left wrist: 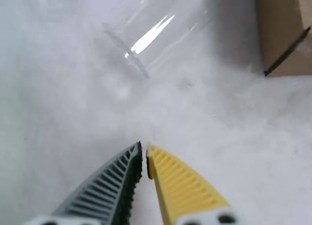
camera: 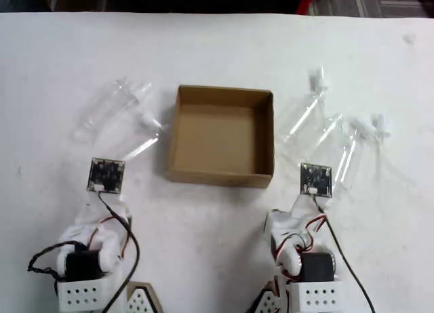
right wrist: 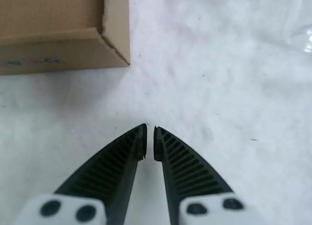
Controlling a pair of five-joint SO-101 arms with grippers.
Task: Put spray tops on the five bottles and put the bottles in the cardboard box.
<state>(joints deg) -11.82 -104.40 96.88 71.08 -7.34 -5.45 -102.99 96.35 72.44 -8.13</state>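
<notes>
Matt brown cardboard box [camera: 222, 178]; clear glossy plastic bottles [camera: 300, 116]; matt white tabletop [camera: 217, 49].

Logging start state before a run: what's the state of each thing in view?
cardboard box: open, upright, empty
bottles left of box: lying flat, outside it
bottles right of box: lying flat, outside it
spray tops: beside the right bottles; fitted or loose, cannot tell
left gripper: shut, holding nothing
right gripper: shut, holding nothing

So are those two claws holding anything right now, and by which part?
Nothing is held. The left gripper and the right gripper are both shut on nothing; the clear bottle ahead of the left one lies apart from it on the table.
</notes>
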